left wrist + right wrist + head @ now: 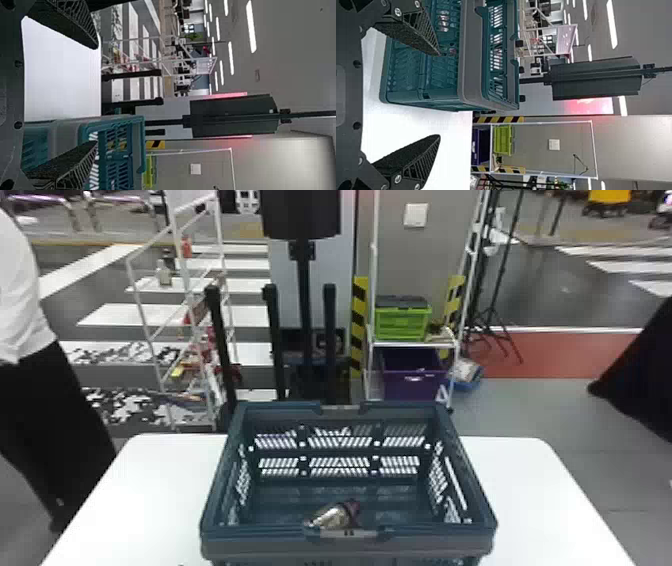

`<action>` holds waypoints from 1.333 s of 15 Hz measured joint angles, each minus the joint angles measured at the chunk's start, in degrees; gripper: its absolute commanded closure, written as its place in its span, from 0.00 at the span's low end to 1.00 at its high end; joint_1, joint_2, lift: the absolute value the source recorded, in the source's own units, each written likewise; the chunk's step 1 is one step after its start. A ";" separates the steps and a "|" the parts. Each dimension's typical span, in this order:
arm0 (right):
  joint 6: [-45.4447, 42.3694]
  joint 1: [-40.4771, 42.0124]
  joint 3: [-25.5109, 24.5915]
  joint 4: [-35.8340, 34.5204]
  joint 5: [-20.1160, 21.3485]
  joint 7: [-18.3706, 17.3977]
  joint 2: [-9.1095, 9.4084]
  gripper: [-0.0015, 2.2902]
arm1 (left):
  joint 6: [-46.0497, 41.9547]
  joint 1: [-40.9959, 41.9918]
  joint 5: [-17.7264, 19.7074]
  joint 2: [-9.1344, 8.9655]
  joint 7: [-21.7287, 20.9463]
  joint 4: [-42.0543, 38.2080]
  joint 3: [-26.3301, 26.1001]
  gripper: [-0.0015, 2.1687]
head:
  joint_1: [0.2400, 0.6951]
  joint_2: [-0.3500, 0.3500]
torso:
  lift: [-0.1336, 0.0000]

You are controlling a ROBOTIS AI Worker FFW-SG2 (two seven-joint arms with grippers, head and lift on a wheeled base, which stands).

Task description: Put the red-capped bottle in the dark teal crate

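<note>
The bottle (pixel 332 516), probably the red-capped one, lies in the crate (pixel 260 546), left fingers (pixel 71 24) and right fingers (pixel 415 35) wide apart and empty, so the placing looks done, with nothing left.

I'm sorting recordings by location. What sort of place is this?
Probably an indoor test or demo hall: strip lights on the ceiling, crosswalk-style stripes across the floor, and a white rack holding a green bin.

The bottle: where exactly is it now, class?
In the head view, the bottle is inside the crate, close to the near wall's handle, about midway between the left and right sides.
</note>
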 measured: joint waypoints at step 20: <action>-0.81 1.58 0.59 -0.98 0.08 0.59 -0.36 0.07 | -9.32 3.21 -0.37 0.42 0.60 8.18 -3.54 0.01 | 0.57 0.50 | 1.00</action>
